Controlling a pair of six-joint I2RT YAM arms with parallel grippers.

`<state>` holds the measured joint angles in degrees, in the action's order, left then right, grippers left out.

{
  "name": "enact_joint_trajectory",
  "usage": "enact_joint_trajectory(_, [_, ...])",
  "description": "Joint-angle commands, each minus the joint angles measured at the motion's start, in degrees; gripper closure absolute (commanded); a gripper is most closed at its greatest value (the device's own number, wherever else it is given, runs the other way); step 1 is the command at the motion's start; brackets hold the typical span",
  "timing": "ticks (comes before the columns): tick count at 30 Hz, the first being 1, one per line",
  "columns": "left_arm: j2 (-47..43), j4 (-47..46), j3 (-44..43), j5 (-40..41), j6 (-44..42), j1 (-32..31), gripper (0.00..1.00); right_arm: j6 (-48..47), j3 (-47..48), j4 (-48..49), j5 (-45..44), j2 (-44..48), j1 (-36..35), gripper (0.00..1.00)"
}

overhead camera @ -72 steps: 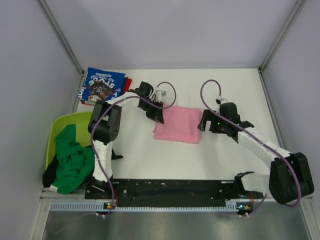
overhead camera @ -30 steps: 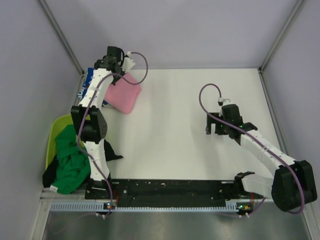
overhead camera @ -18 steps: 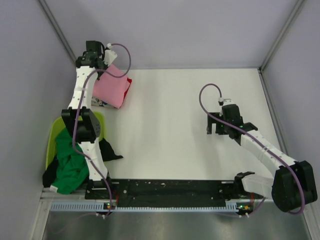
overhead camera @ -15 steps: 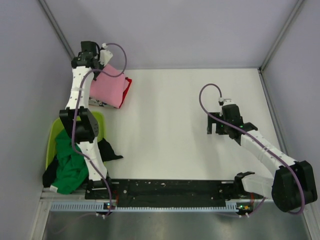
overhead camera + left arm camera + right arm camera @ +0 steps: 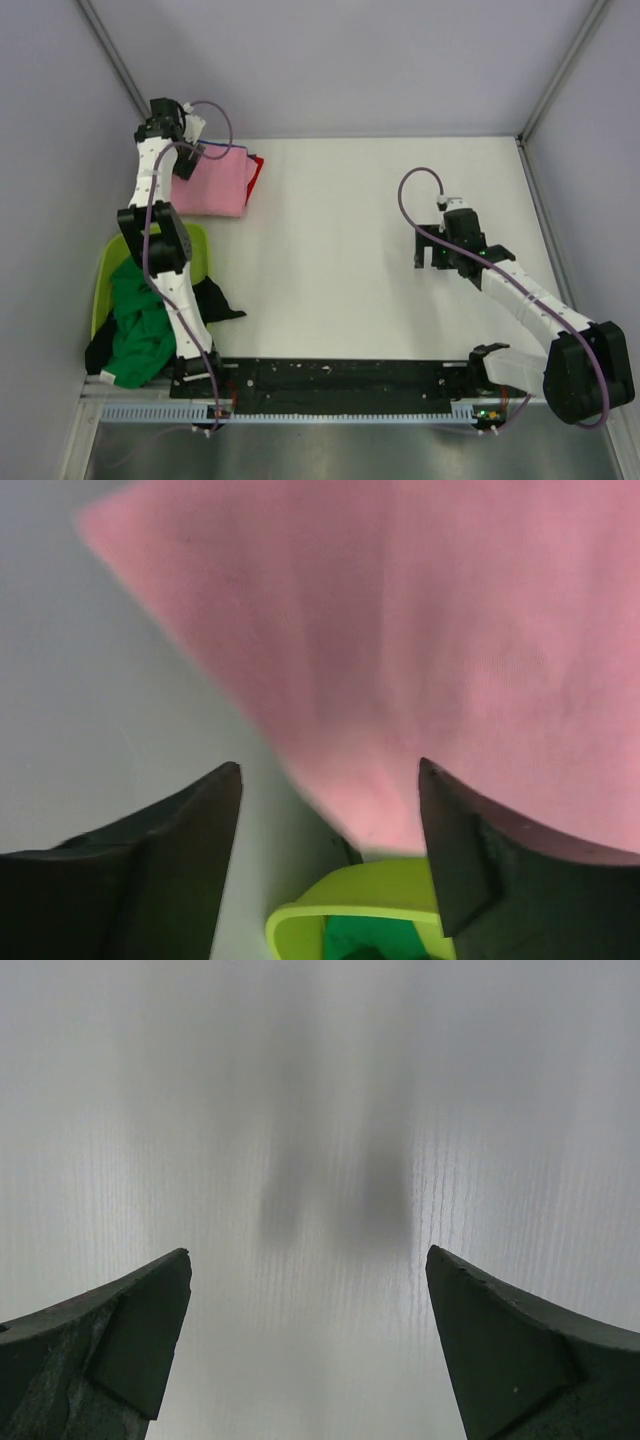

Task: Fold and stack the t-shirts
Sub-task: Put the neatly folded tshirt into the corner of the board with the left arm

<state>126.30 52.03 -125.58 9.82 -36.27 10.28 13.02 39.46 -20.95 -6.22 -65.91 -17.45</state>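
Left tool point(image 5: 330, 765) gapes wide, gripping nothing; the folded pink tee point(image 5: 215, 182) lies just ahead of it. Light, limp cloth, likely to unfold: pinch through a folded edge. Right tool point(image 5: 307, 1252) likewise wide, empty, well away from it

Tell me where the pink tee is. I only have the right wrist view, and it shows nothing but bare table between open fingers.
Observer: The pink tee lies folded at the far left corner of the table, over a red tee whose edge shows at its right.
Operator: Say whether the left arm is holding it.
Observer: No. In the left wrist view the left fingers are spread apart, not closed on the cloth.
Operator: Name something not yet folded.
Observer: A green tee sits bunched in the lime tub at the near left.
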Motion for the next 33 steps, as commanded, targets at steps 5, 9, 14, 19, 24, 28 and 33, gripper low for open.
enact_joint_trajectory(5, [-6.75,-8.78,3.75,6.62,1.56,0.44,0.01,-0.71,2.46,-0.23,-0.72,1.57,0.4,0.01])
enact_joint_trajectory(9, [-14.22,-10.28,11.74,4.69,-0.46,-2.71,0.01,-0.62,2.46,-0.23,-0.55,1.66,0.49,0.01])
enact_joint_trajectory(14, [-24.41,-10.2,24.91,-3.31,-0.64,-9.39,0.01,-0.54,2.2,-0.14,-0.73,1.92,0.4,0.01])
enact_joint_trajectory(19, [-33.91,-10.1,39.51,-14.28,0.41,-19.4,0.01,-0.27,1.76,0.38,-0.99,2.28,0.49,0.01])
enact_joint_trajectory(24, [-41.73,-16.32,54.7,-27.29,5.32,-24.08,0.01,0.34,-0.26,2.05,-2.21,4.29,0.4,0.01])
enact_joint_trajectory(28, [-49.81,-30.37,70.35,-30.12,7.7,-24.08,0.01,0.52,-2.81,4.42,-5.2,7.28,0.4,0.01])
enact_joint_trajectory(33, [-57.38,-53.13,88.55,-26.1,12.18,-23.99,0.01,0.61,-6.93,8.99,-10.03,10.8,0.49,0.01])
